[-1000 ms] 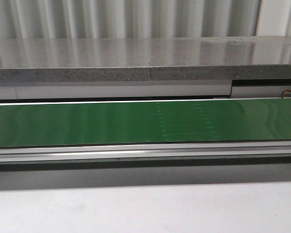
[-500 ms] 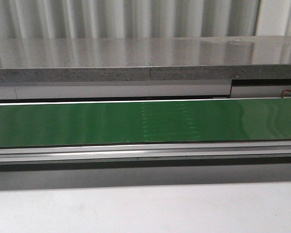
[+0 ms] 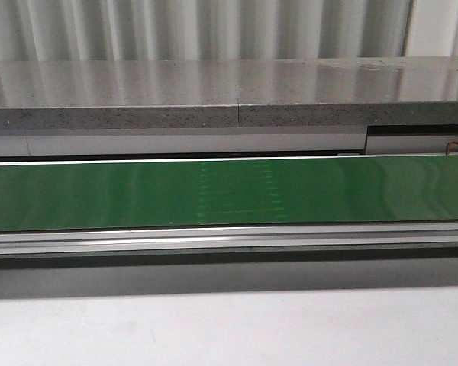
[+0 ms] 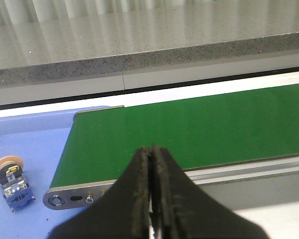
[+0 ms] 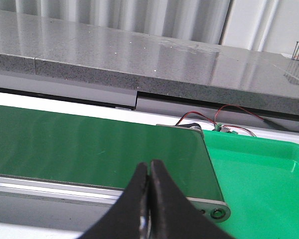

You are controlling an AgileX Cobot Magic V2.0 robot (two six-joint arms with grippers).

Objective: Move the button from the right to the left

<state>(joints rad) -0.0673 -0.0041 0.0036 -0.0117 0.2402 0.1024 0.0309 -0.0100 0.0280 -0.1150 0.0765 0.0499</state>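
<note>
Button [image 4: 11, 182]: lies on its side in blue tray [image 4: 35, 144], beside green belt [image 4: 189, 132] end, well apart from left gripper [image 4: 150, 164], jaws pressed together, empty. Right gripper [image 5: 148, 179]: likewise closed, near green tray [image 5: 259, 179].

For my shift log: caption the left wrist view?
Left tool shut above green conveyor belt; button lies on blue tray.

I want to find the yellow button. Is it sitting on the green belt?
No, the button lies on the blue tray, off the end of the green belt, whose visible part carries nothing.
</note>
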